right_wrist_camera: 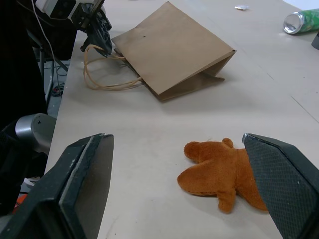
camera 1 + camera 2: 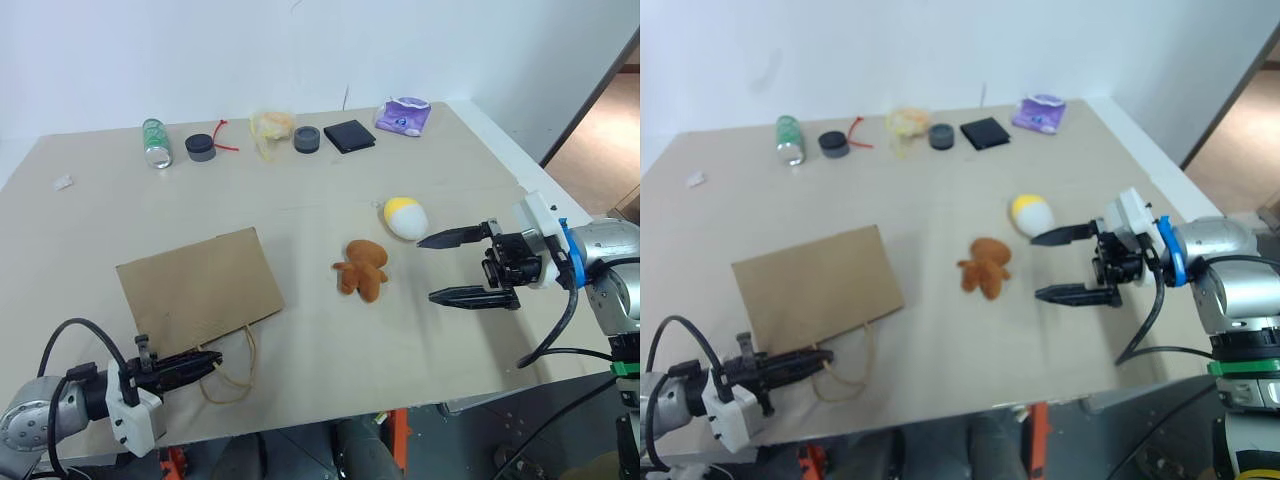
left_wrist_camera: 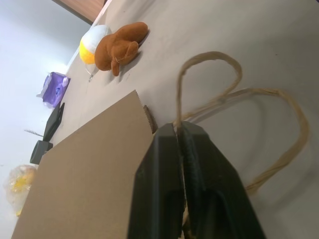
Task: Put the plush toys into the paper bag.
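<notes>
The brown paper bag [image 2: 200, 285] lies flat on the table, its two cord handles [image 2: 232, 372] trailing toward the front edge. My left gripper [image 2: 213, 358] is shut at the bag's mouth with one handle cord [image 3: 209, 57] pinched between its fingers [image 3: 164, 169]. The brown gingerbread-man plush toy [image 2: 362, 268] lies mid-table, and the white and yellow egg toy [image 2: 405, 217] sits just behind it. To the right of the gingerbread toy hovers my right gripper [image 2: 430, 268], open and pointing left at it, a little above the table.
Along the far edge stand a green can [image 2: 155, 142], two black round items [image 2: 200, 147], a crumpled yellowish wrapper [image 2: 272, 125], a black wallet [image 2: 349, 135] and a purple packet [image 2: 402, 115]. A small white scrap [image 2: 63, 182] lies far left.
</notes>
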